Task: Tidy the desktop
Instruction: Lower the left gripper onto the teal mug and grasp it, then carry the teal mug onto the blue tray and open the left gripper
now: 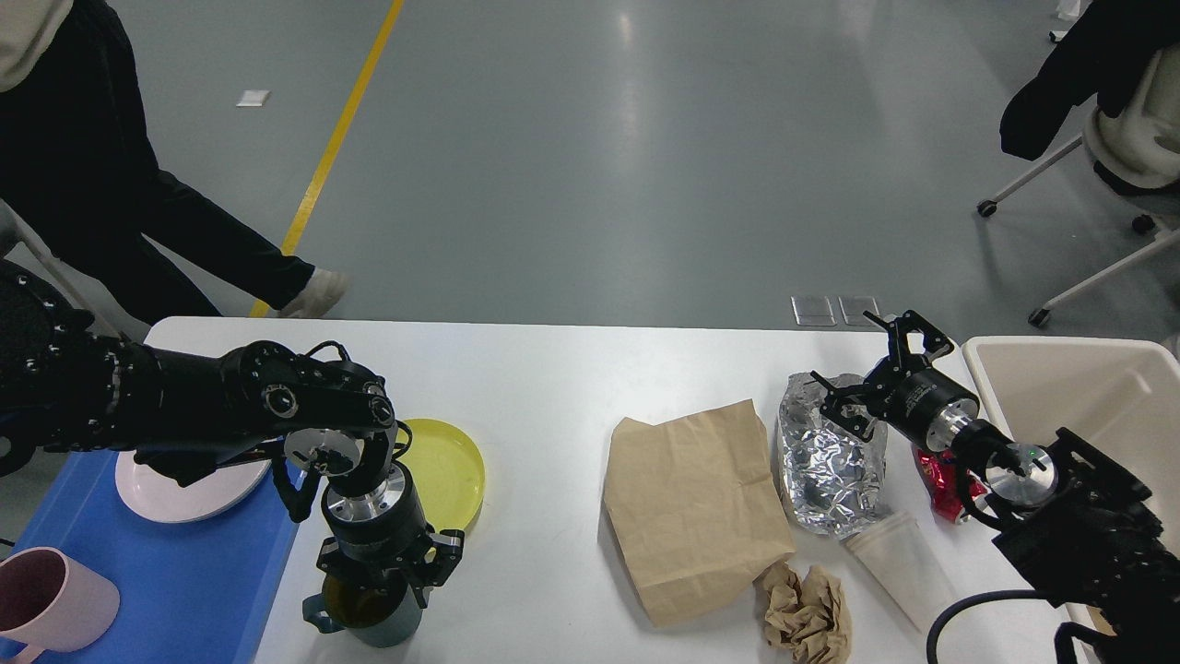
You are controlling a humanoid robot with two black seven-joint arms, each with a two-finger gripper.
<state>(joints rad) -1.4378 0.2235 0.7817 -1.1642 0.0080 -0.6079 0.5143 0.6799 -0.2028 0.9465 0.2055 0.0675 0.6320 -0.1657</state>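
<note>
A: Head view showed the desktop (553, 387) filling the lower part of the frame, its long axis running left to right and its far edge square to the floor beyond. How far along would you have put the tidying?

B: Partway at best, going by what lay there. A pink plate (184, 493) and a pink mug (51, 590) already sat on the blue tray (184, 581) at the left. Left out on the white surface were a yellow plate (452, 470), a dark teal mug (364, 618), a brown paper bag (691, 507), crumpled foil (830, 461), a paper cup (899, 563), wadded brown paper (807, 613) and a red wrapper (940, 480). The cream bin (1069, 387) at the right looked empty, as far as its visible part showed.

A: And the pincers?

B: The left gripper (387, 576) pointed down over the teal mug, fingers at its rim; I couldn't tell whether they were pinching it. The right gripper (876, 369) was spread, just above the foil's far edge, holding nothing.
</note>
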